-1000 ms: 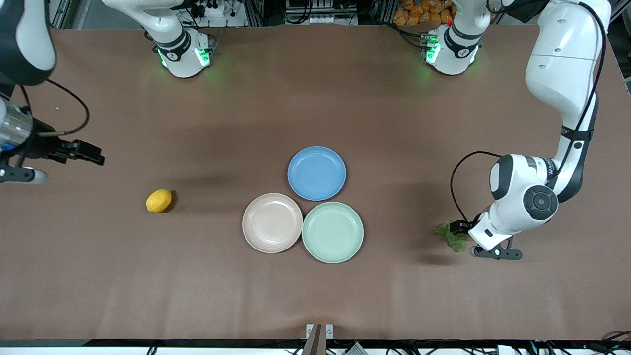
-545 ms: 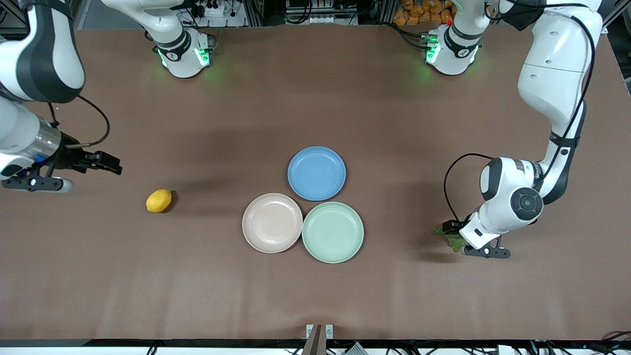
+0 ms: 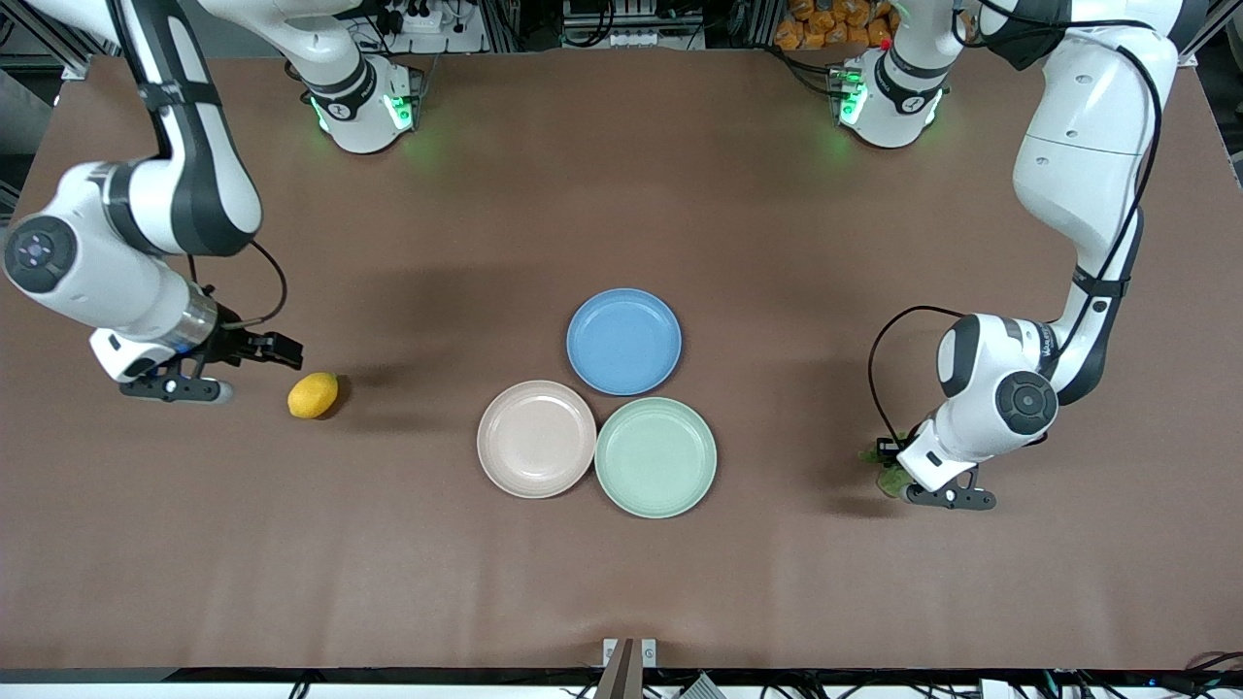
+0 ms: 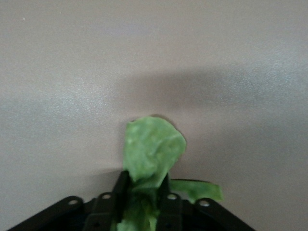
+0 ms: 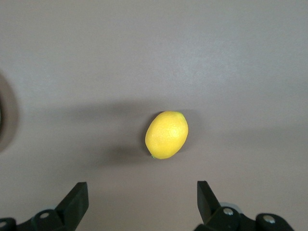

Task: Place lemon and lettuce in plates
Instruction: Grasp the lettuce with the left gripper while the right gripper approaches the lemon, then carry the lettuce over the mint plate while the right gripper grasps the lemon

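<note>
The lemon [image 3: 313,395] lies on the brown table toward the right arm's end. My right gripper [image 3: 282,351] is open and empty, still high above the table and just short of the lemon. In the right wrist view the lemon [image 5: 166,134] lies just ahead of the spread fingers [image 5: 77,199], not between them. The lettuce [image 3: 888,478] lies toward the left arm's end, mostly hidden under the left hand. My left gripper [image 3: 886,454] is closing on it. The left wrist view shows the leaf [image 4: 154,149] between the fingers [image 4: 120,185]. The pink-beige plate [image 3: 536,439] and mint plate [image 3: 655,456] sit side by side at mid table, both empty.
A blue round plate [image 3: 623,341] sits empty, touching the two plates and farther from the front camera than they are. Both arm bases stand along the table's edge farthest from the camera. Open brown table lies between the lemon and the plates, and between the plates and the lettuce.
My right arm has swung in from its end of the table, bringing its gripper close to the lemon. My left hand has shifted over the lettuce, which now shows less.
</note>
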You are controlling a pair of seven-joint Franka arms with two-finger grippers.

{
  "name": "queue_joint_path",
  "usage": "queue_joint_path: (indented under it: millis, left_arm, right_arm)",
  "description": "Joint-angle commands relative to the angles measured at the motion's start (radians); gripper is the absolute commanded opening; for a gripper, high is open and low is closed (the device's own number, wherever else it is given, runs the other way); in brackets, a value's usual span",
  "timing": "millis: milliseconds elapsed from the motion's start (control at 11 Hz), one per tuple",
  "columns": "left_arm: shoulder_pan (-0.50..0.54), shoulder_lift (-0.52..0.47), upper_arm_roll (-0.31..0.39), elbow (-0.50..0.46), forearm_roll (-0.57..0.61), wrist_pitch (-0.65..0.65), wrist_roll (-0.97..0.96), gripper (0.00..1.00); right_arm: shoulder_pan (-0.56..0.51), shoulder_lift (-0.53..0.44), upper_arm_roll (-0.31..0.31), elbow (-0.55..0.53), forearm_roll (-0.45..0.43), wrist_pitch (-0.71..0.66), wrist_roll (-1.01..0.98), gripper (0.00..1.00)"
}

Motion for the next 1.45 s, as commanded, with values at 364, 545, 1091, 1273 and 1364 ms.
queue_joint_path:
  millis: [364, 545, 1091, 1273, 1364]
  left_arm:
    - [-0.017, -0.1, -0.014, 0.007, 0.025, -0.005, -0.014, 0.0]
    - [-0.061, -0.138, -0.018, 0.004, 0.021, -0.007, -0.026, 0.0]
    - [-0.271, -0.14, -0.069, 0.044, 0.018, 0.045, -0.4, 0.0]
    - [-0.311, -0.1, -0.069, 0.045, 0.014, 0.146, -0.484, 0.0]
    - [-0.345, -0.068, -0.068, 0.048, 0.014, 0.21, -0.515, 0.0]
  right_arm:
    - [-0.001, 0.193, -0.001, -0.002, 0.015, 0.196, 0.013, 1.0]
    - [-0.004, 0.214, -0.001, -0.002, 0.015, 0.22, 0.013, 1.0]
    - [-0.019, 0.279, -0.001, -0.01, 0.015, 0.28, 0.011, 1.0]
    - [-0.02, 0.283, -0.001, -0.03, 0.015, 0.323, 0.011, 1.0]
    - [-0.02, 0.287, -0.001, -0.047, 0.015, 0.344, 0.011, 1.0]
